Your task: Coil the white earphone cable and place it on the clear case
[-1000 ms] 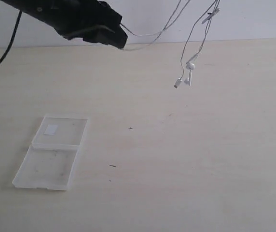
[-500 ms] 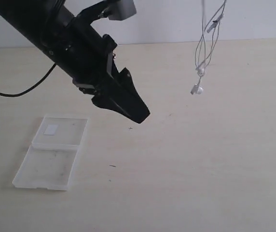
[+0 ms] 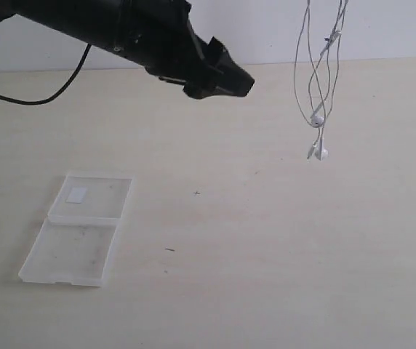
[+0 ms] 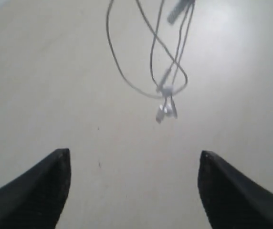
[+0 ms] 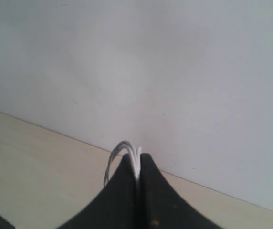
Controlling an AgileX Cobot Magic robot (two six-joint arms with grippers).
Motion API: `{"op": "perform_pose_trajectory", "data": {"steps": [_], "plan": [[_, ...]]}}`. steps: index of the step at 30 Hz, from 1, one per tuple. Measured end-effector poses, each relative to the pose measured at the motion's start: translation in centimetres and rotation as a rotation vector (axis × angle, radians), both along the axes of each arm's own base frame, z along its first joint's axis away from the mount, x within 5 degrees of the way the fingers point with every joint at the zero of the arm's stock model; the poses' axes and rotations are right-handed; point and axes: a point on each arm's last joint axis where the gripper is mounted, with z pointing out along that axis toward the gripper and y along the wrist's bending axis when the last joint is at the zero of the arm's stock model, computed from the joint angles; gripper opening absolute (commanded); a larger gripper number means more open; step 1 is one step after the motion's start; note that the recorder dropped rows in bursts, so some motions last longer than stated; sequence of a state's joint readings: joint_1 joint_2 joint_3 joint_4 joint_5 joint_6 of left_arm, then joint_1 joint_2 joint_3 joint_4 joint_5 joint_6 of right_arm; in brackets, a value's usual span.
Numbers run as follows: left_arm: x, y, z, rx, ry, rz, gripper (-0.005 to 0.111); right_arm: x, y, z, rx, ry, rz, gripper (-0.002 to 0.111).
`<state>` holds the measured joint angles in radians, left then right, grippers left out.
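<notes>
Table (image 3: 302,254): pale, flat surface. Left gripper (image 4: 134,157): raised above the table, fingers spread wide, holding nothing. Clear case (image 3: 77,229): lies open and flat on the table. Right gripper (image 5: 137,160): fingers pressed together on the white earphone cable (image 3: 316,80), which hangs in loops above the table, well apart from the case.

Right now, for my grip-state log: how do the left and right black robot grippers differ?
The left gripper is wide open and empty; the right gripper is shut on the thin white earphone cable. The left shows in the exterior view; the right does not. Both are black.
</notes>
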<state>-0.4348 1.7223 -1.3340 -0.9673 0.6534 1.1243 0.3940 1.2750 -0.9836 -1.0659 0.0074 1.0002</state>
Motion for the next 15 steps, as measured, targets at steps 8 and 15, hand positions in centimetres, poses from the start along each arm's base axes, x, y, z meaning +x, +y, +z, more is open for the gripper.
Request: {"op": "perform_pose_trajectory", "data": {"steps": [8,15], "plan": [[0.7,-1.0,2.5,-0.259,-0.168,0.007,0.071,0.0,0.0,0.0,0.094,0.039,-0.021,0.000],[1.8,-2.2,0.4,-0.301,-0.265,-0.100,0.071,0.0,0.1,0.0,0.228,0.090,-0.045,0.000]]}}
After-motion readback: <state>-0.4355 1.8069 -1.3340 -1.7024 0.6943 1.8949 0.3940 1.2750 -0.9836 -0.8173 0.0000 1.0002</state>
